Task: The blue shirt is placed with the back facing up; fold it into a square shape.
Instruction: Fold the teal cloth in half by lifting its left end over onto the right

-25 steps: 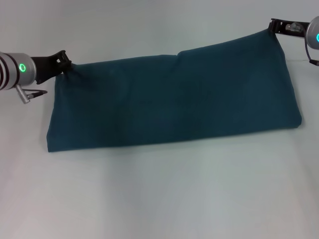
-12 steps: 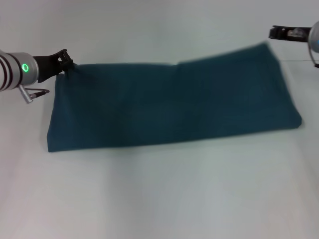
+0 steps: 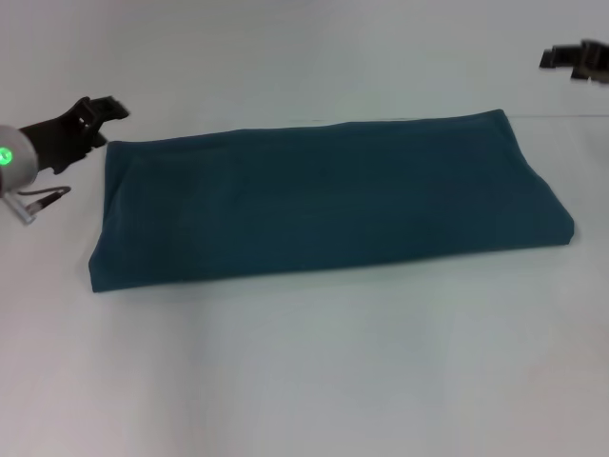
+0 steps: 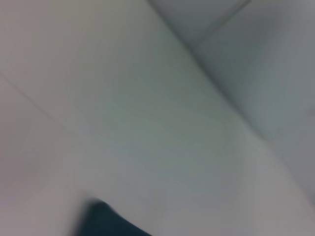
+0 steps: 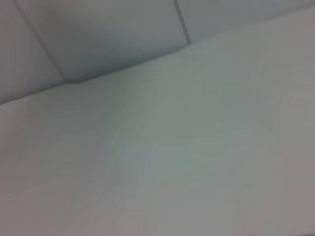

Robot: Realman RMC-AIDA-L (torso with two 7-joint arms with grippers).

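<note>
Head view shows the blue shirt (image 3: 324, 200) lying flat as a long band across the middle of the white table (image 3: 314, 381), already folded lengthwise. At the upper left, the left gripper (image 3: 95, 114) sits just off the shirt's corner, holding nothing; whether its claw is wide or narrow I cannot tell. At the upper right edge, the right gripper (image 3: 571, 59) is well clear and equally unreadable. To reach a square, one short end should probably be pinched at both corners and carried evenly over the other.
</note>
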